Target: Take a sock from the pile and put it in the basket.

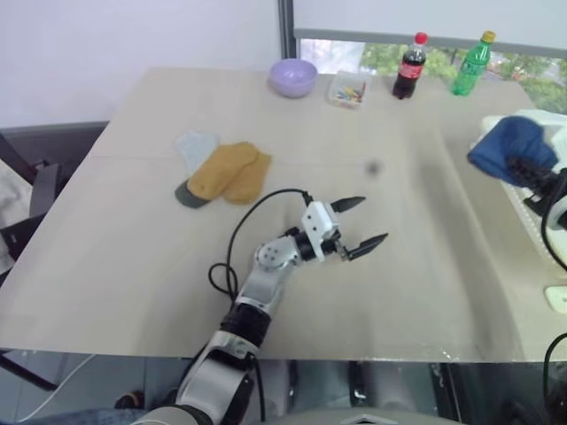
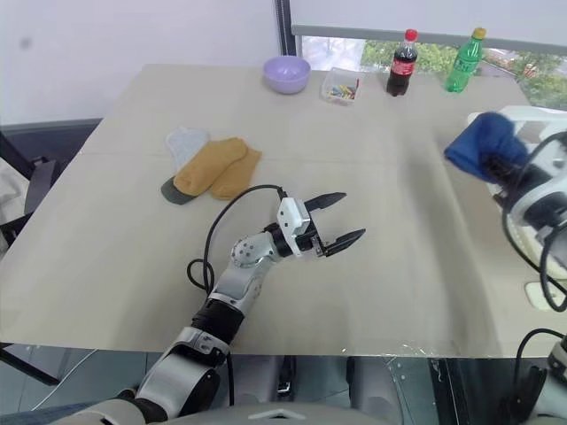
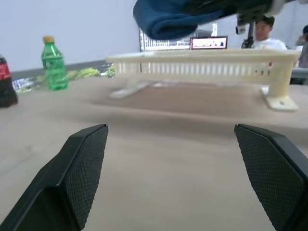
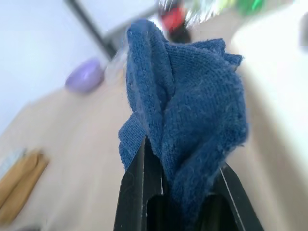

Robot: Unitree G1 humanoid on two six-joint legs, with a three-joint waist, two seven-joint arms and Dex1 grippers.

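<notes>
The pile [image 1: 221,173] lies on the left half of the table: two mustard-yellow socks over a pale grey-blue one and a dark grey one. A royal blue sock [image 1: 509,146] hangs bunched in my right gripper [image 4: 183,161], which is shut on it. It is held in the air at the table's right side, over the near rim of the cream-white slotted basket [image 3: 202,67]. My left gripper [image 1: 359,226] hovers over the middle of the table, open and holding nothing, pointing toward the basket.
A lilac bowl [image 1: 293,77], a small clear box of coloured bits [image 1: 346,91], a cola bottle [image 1: 409,66] and a green bottle [image 1: 471,64] stand along the far edge. A black cable [image 1: 257,212] loops off my left arm. A person [image 3: 264,33] is behind the basket.
</notes>
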